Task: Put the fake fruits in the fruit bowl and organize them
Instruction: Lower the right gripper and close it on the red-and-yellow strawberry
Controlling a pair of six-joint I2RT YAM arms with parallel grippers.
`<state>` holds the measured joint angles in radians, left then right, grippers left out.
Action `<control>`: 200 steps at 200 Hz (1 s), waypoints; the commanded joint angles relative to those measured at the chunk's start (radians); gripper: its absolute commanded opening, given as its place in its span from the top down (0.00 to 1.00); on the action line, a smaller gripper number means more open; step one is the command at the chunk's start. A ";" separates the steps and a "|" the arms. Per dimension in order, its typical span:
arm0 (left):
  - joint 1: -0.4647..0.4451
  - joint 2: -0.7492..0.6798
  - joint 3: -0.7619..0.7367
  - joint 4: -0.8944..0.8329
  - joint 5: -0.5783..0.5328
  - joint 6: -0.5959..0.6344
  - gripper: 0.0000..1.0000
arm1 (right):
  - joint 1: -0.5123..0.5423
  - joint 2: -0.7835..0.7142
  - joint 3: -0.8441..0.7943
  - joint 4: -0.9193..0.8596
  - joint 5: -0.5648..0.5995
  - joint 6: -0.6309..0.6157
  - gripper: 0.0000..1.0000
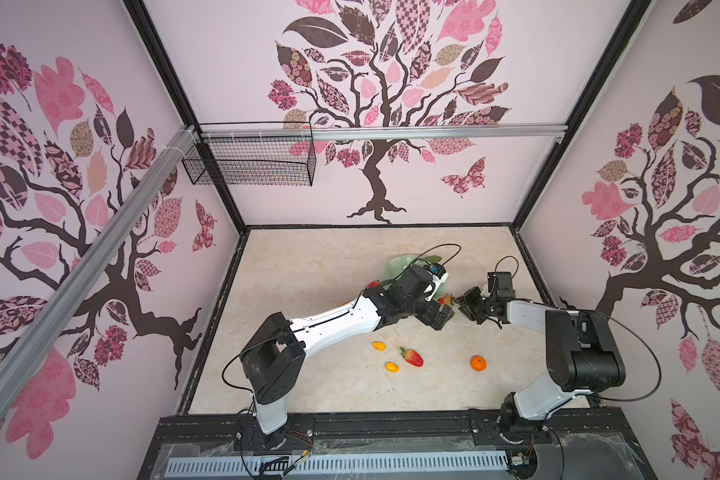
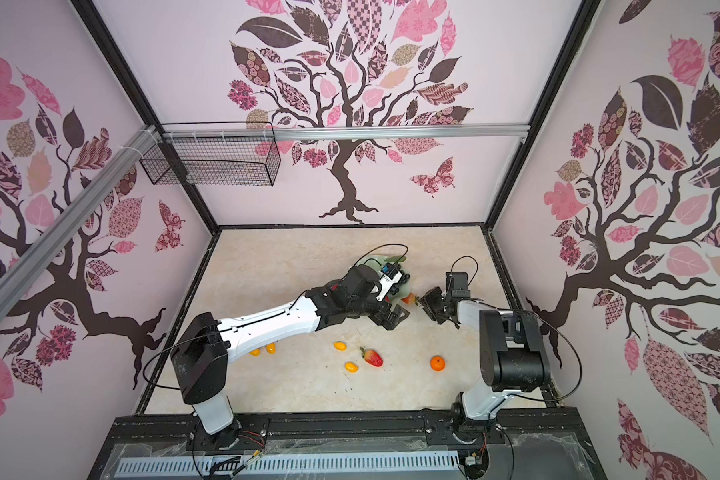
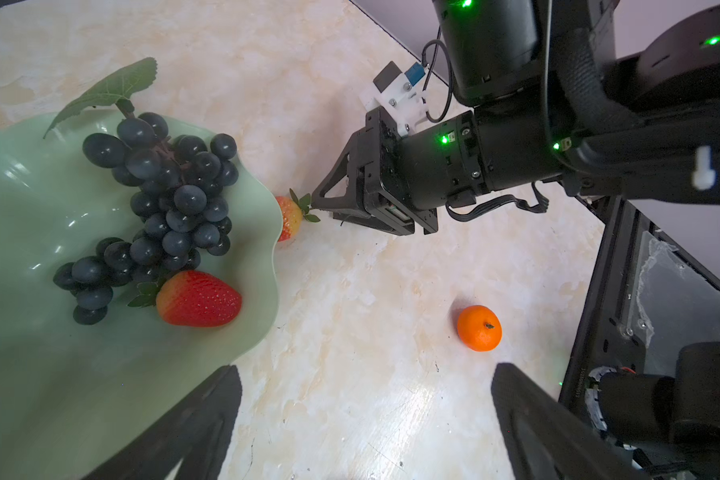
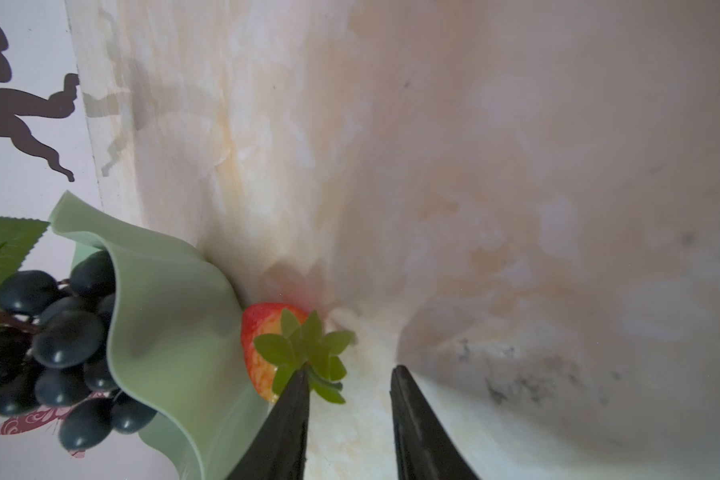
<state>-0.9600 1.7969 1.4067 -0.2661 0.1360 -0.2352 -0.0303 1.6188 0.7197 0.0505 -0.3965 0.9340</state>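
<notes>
1. Bowl (image 3: 26, 374): mint-green, wavy rim, upright on the counter (image 1: 308, 291), back of centre.
2. Grapes (image 3: 163, 208): dark bunch inside the bowl, with the green leaf reaching over the rim.
3. Bowl strawberry (image 3: 198, 299): red, on its side inside the bowl, cap touching the grapes.
4. Rim strawberry (image 4: 262, 345): red-yellow, outside the bowl against its wall, green cap pointing away.
5. Orange (image 1: 478, 363): round, alone at front right.
6. Front strawberry (image 1: 412, 357): on its side, left of the orange.
7. Upper oval (image 1: 378, 345) and lower oval (image 1: 391, 367): yellow-orange, just left of the front strawberry.
8. Left ovals (image 2: 255, 352): a pair side by side, further left.
</notes>
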 commanded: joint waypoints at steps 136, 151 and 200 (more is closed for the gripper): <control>0.001 0.038 0.065 -0.009 0.024 -0.009 0.02 | -0.009 0.152 0.072 0.079 -0.041 0.059 0.64; 0.001 0.038 0.066 -0.008 0.024 -0.009 0.02 | -0.011 0.169 0.084 0.085 -0.044 0.065 0.65; 0.001 0.036 0.067 -0.009 0.025 -0.006 0.02 | -0.011 0.207 0.119 0.085 -0.043 0.069 0.71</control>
<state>-0.9600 1.8271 1.4231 -0.2745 0.1513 -0.2386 -0.0353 1.7798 0.8135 0.1661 -0.4503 0.9955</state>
